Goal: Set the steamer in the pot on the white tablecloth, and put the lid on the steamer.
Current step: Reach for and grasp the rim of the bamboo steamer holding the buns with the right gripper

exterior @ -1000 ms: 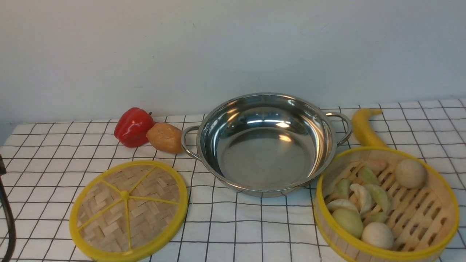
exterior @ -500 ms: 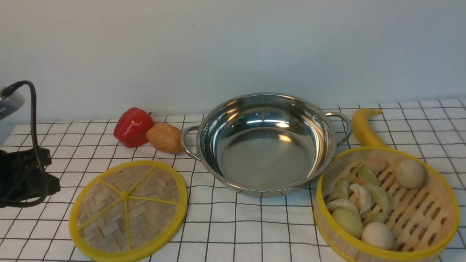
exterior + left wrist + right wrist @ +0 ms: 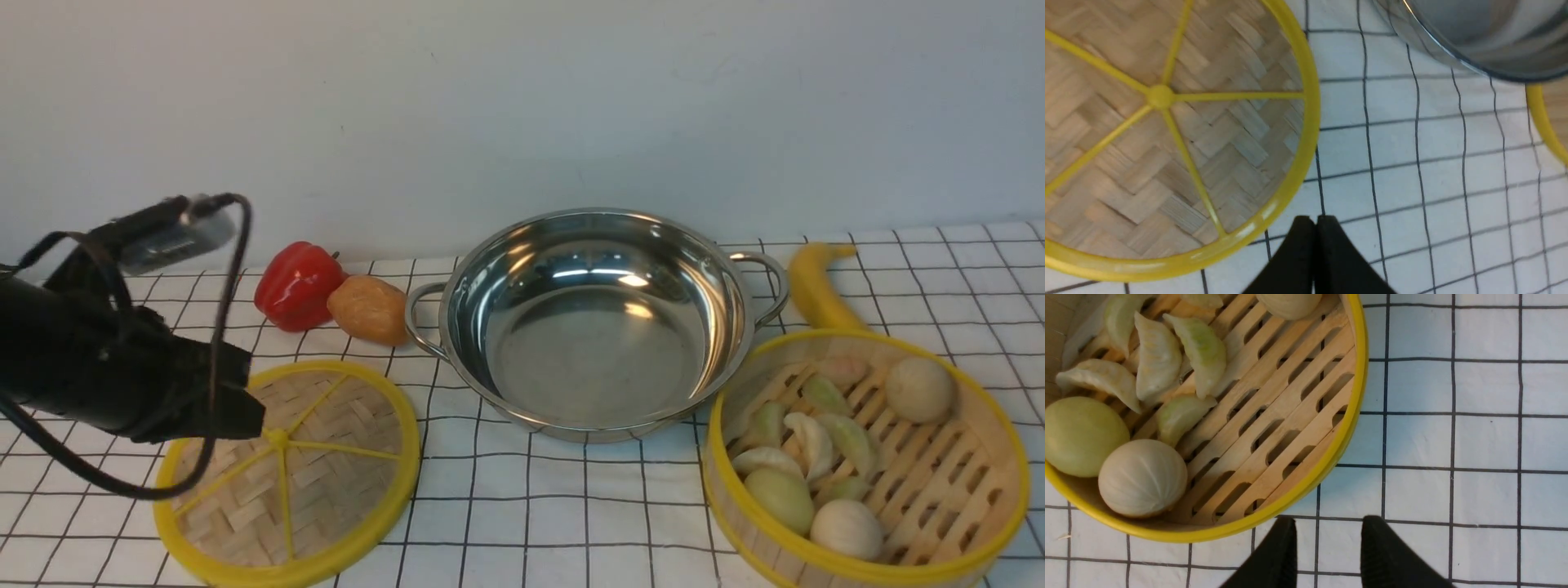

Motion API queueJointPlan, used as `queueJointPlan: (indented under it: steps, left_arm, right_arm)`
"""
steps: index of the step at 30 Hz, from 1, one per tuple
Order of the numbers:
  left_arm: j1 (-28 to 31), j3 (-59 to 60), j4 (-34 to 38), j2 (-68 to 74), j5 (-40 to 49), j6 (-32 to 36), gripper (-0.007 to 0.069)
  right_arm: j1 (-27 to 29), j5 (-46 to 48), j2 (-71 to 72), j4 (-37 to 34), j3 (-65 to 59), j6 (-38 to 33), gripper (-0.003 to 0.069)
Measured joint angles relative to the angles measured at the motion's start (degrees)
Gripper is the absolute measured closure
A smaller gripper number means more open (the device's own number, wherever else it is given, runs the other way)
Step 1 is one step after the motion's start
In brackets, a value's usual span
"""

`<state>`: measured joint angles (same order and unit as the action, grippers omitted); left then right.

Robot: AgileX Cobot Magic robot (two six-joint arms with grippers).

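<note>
**STATUS: NEITHER PLACEMENT DONE**

No step of the task is complete. The steamer [image 3: 939, 482], loaded with dumplings [image 3: 816, 445] and buns [image 3: 921, 388], stands on the white tablecloth [image 3: 571, 506] to the right of the pot [image 3: 596, 359], near the pot's wall. The pot is empty. The lid [image 3: 326, 474] lies flat on the cloth to the pot's left.

My right gripper [image 3: 1329, 524] hangs over bare cloth just beside the steamer's rim, jaws parted, nothing between them. My left gripper [image 3: 1314, 223] hovers near the lid's rim, jaws pressed together, holding nothing.

Remaining, in my judgement:
1. Grasp the steamer and seat it level in the pot.
2. Part the left jaws, take the lid by its rim, and set it on the steamer.
</note>
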<state>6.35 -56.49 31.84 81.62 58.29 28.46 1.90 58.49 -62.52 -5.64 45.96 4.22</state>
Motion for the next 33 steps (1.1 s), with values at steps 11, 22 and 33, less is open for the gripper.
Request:
queueJointPlan:
  steps: [11,22,33]
  left_arm:
    - [-5.04,-0.92,-16.15,0.0,-2.0,-10.6,0.0624]
    - [-2.05,-0.92,-19.04,0.0,-4.59,-13.51,0.0611]
    - [-2.05,-0.92,-19.04,0.0,-4.65,-13.51,0.0591]
  right_arm:
    - [0.0,0.16,-1.31,0.52,0.0,-0.18,0.0419]
    - [0.0,-7.63,-12.66,1.3,0.3,1.08,0.0419]
    - [0.0,-13.11,-24.15,1.3,1.4,3.09,0.0419]
